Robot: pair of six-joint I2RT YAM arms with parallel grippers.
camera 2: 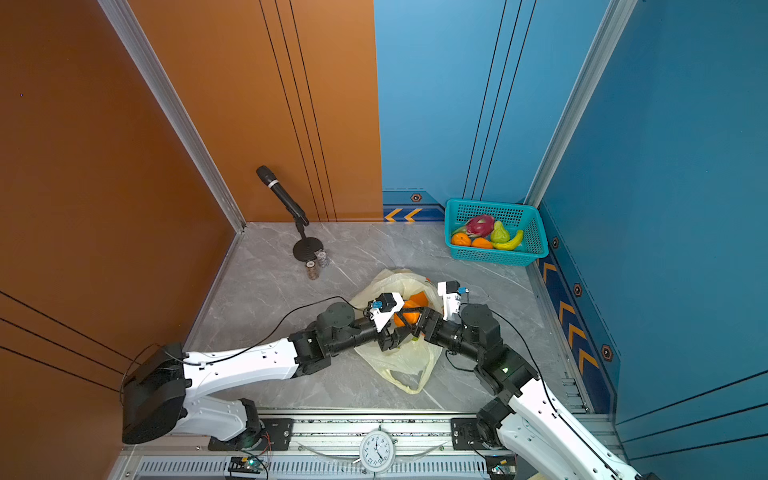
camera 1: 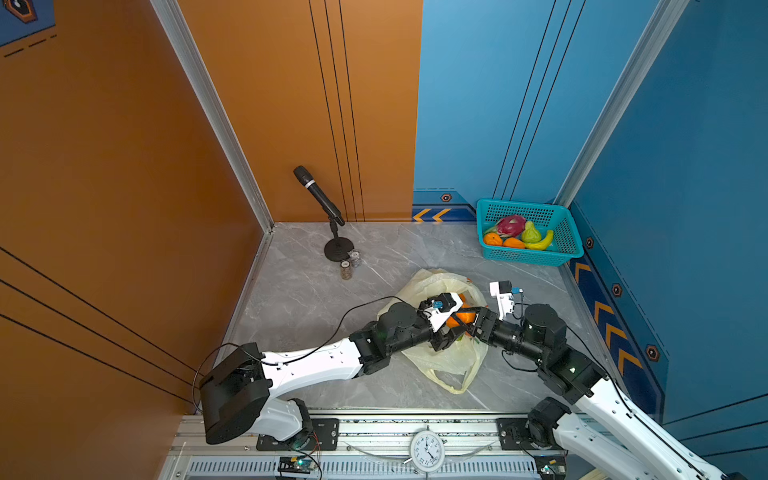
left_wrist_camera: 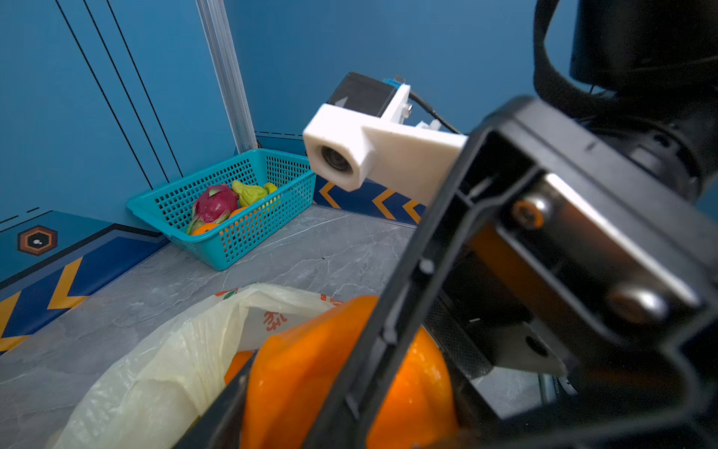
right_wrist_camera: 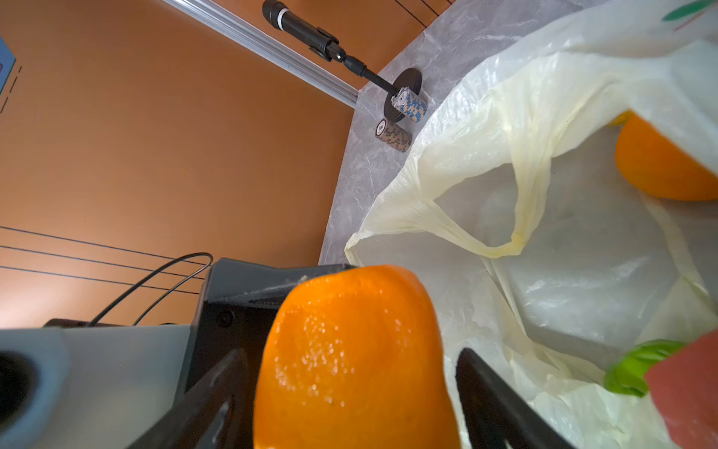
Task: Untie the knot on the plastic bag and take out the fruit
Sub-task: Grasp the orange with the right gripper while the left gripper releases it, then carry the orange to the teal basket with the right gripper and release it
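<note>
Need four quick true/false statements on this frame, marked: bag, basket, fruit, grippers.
1. The teal perforated plastic basket holds a pink dragon fruit. True.
2. The pale yellow plastic bag is tied shut. False: its mouth is open and a handle loop lies loose.
3. An orange fruit sits between the left gripper and right gripper, over the bag. True.
4. The yellow banana lies in the bag. False: it is in the basket.
</note>
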